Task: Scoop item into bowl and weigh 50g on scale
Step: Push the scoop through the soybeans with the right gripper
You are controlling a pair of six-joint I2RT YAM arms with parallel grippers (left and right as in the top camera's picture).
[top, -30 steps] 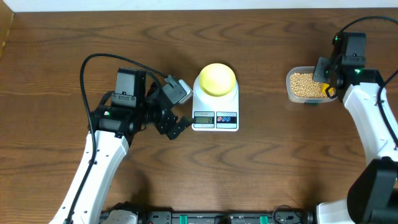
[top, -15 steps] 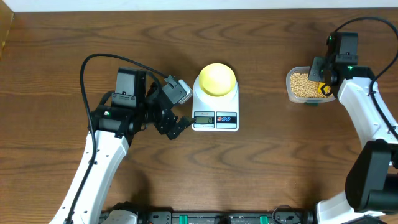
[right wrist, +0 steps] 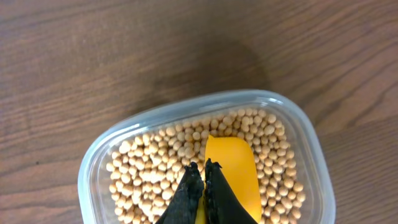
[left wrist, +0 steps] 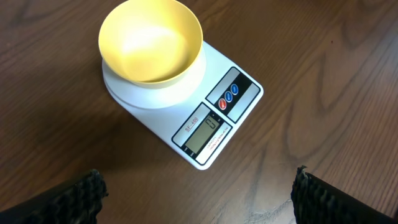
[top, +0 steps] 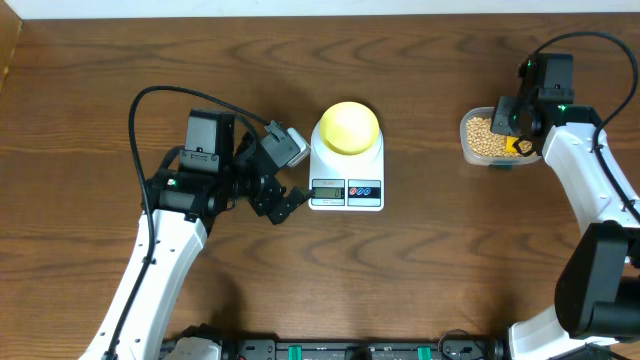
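At the far right, the right pincer (right wrist: pixel 204 168) is pressed together over a scoop (right wrist: pixel 233 165) among the beans (right wrist: pixel 149 174); the left pincer (left wrist: pixel 196 190) is spread. The beans are judged light and roll-prone, so the scoop's handle should be gripped.

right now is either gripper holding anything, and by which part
The right gripper is shut on the yellow scoop at its handle end; the left gripper is open and empty.

Brown wooden table (top: pixel 450 270) (strongly grained)
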